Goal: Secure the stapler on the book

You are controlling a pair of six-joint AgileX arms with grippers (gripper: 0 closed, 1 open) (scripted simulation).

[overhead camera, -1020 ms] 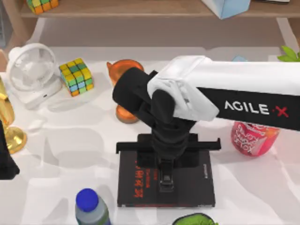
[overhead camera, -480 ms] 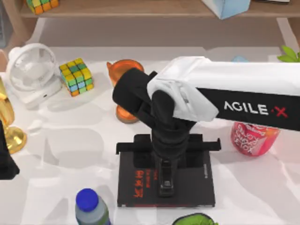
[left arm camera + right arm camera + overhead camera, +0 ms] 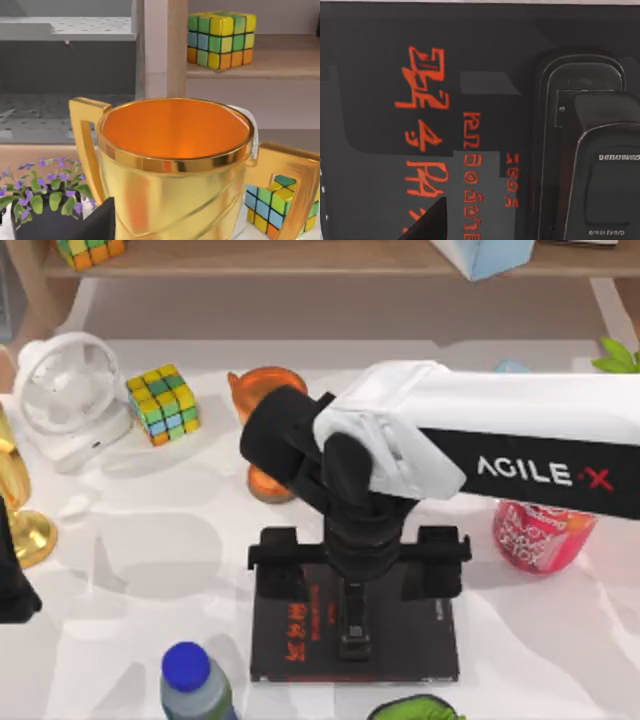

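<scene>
Centrally, near the front edge of the table (image 3: 140, 540), the book (image 3: 420, 645) is lying flat, its black cover showing red characters toward the left. The stapler (image 3: 352, 625) is resting lengthwise on the middle of the cover, dark and narrow. Right above it, the right gripper (image 3: 357, 562) is hanging from the white arm that is reaching in from the right; its fingers (image 3: 440, 562) are standing wide apart, one on each side, clear of the stapler. In the right wrist view, the stapler (image 3: 587, 165) is sitting on the book (image 3: 385, 60) just beside the red characters. The left arm is sitting parked at the table's left edge beside a gold trophy cup (image 3: 175, 165).
</scene>
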